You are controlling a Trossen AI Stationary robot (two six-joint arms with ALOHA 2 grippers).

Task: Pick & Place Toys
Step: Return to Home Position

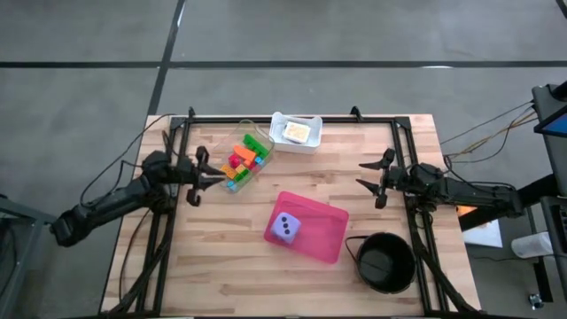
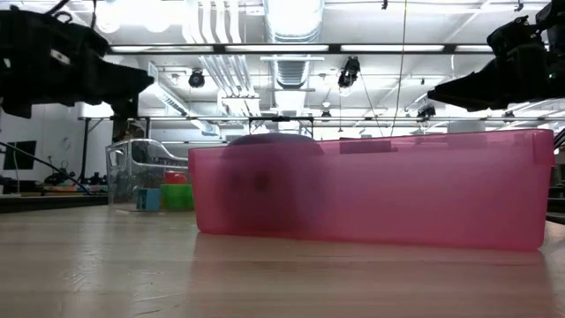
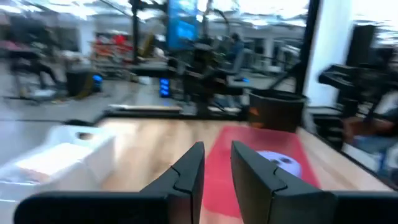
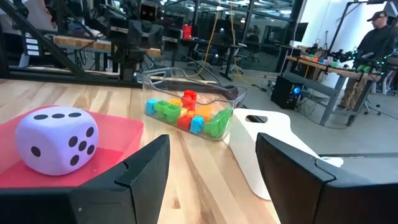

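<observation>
High view: left end effector point(image 1: 202, 175) released narrowly, right end effector point(image 1: 365, 175) released wide, either side of the bench point(image 1: 221, 266); low view makes the die point(image 2: 265, 181) a shadow inside the pink bin point(image 2: 424, 194); right wrist view shows its dots, bricks point(image 4: 186, 115) in a clear bin point(image 4: 233, 96)

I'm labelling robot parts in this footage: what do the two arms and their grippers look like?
The left arm and right arm are dark, slim and jointed, with thin cables alongside. The left gripper and right gripper match: two black, flat-sided fingers with wedge-like tips. No markings show.
</observation>
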